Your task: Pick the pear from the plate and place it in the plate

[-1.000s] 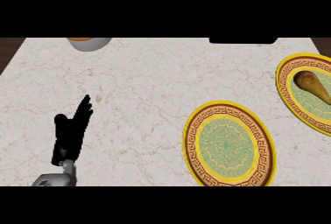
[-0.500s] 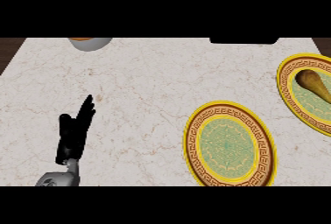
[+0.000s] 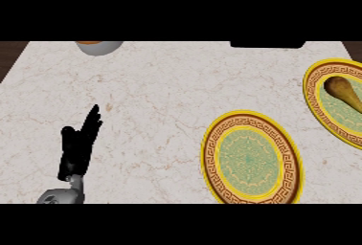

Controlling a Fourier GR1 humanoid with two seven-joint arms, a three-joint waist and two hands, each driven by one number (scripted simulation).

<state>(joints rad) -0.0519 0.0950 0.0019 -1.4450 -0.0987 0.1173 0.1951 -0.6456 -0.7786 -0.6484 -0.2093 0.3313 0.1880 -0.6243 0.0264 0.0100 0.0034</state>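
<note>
1. The left hand (image 3: 76,148) shows at the lower left over the marble counter (image 3: 170,95). Its fingers are straight, pressed together and pointing away from the robot.
2. Beyond the hand and slightly to its right, a grey bowl (image 3: 99,47) with an orange inside sits at the counter's far edge, partly cut off.
3. Well to the hand's right lies a yellow-rimmed plate (image 3: 253,160) with a green centre.
4. Further right, at the far edge, sits a dark object (image 3: 267,44).
5. Farthest from the hand, at the right edge, a second plate (image 3: 310,91) of the same pattern carries the brown pear (image 3: 341,89). The pear is well apart from the hand, with the first plate between them.
</note>
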